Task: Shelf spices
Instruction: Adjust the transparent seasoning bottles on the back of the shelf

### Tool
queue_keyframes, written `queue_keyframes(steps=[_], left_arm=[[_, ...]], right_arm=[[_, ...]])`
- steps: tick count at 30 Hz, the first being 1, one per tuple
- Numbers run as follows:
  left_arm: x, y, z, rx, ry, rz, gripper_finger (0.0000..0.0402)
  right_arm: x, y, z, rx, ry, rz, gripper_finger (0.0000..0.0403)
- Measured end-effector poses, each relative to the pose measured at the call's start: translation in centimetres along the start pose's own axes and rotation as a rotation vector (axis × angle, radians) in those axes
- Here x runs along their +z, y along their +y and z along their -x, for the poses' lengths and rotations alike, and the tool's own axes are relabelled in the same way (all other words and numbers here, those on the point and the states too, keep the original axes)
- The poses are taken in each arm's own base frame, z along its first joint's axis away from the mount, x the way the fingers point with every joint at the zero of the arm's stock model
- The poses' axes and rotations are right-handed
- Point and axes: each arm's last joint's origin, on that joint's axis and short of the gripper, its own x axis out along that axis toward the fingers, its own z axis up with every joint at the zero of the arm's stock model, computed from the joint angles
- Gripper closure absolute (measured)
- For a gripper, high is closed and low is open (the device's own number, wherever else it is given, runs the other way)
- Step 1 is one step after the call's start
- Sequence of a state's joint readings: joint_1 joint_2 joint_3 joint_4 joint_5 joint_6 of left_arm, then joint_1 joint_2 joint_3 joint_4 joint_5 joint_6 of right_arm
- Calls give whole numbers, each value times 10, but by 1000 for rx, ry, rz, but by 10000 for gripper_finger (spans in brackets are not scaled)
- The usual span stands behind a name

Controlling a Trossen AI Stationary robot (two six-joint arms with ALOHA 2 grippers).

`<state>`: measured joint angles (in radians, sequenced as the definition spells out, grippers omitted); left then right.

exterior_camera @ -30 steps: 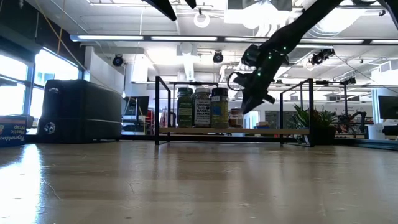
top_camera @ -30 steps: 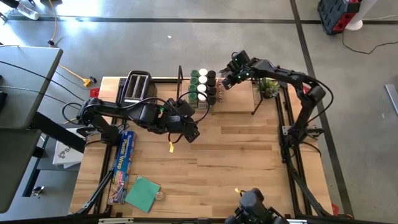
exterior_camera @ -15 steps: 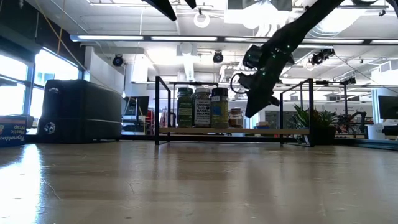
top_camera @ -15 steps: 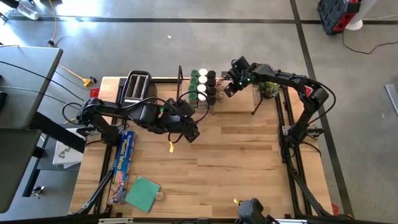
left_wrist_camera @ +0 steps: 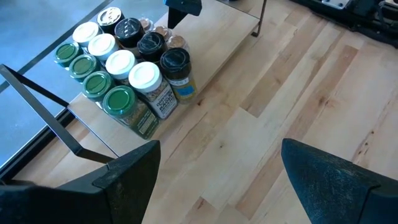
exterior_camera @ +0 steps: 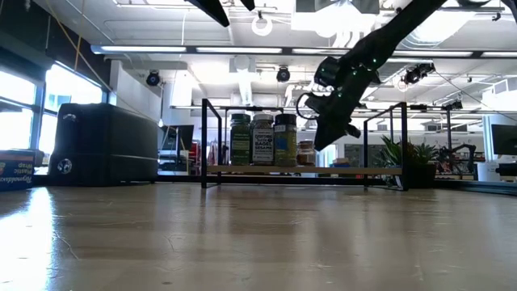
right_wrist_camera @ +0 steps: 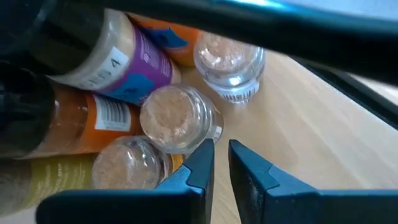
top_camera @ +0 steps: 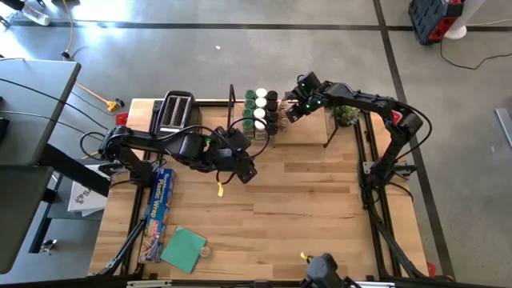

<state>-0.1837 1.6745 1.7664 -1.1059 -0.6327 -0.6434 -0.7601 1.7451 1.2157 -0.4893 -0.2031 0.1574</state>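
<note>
Wooden table (top_camera: 272,200), right hand (top_camera: 290,113) clenched empty beside spices (top_camera: 262,112) on shelf (top_camera: 304,128), left hand (top_camera: 250,170) released.

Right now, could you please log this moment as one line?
left pincer: open, idle mid-table | right pincer: shut, empty, beside spices | shelf: spices grouped at one end

Right tool (top_camera: 290,112) nearly closed, arm outstretched; left tool (top_camera: 250,170) wide, arm folded.
</note>
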Motion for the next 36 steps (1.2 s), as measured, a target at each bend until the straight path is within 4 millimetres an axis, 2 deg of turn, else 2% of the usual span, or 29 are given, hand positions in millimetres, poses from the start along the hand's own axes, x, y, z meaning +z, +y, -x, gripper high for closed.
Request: queue_keyframes(steps=[4,8,12,16,20,26,36], left_arm=[[0,0,0,0,0,0,74],[0,0,0,0,0,0,74],[0,0,0,-1,0,3,74],[0,0,0,-1,-2,9,74],[0,0,0,-1,-3,9,74],[0,0,0,-1,-4,10,74],[0,0,0,0,-4,10,74]], right_arm=[[7,3,9,5,-36,7,362],[8,8,31,21,-64,47,362],[-3,27,47,183,-19,249,362],[-24,44,34,335,56,403,362],[-32,54,18,250,66,436,362],[-30,54,8,182,26,395,362],[-28,53,7,121,6,395,362]])
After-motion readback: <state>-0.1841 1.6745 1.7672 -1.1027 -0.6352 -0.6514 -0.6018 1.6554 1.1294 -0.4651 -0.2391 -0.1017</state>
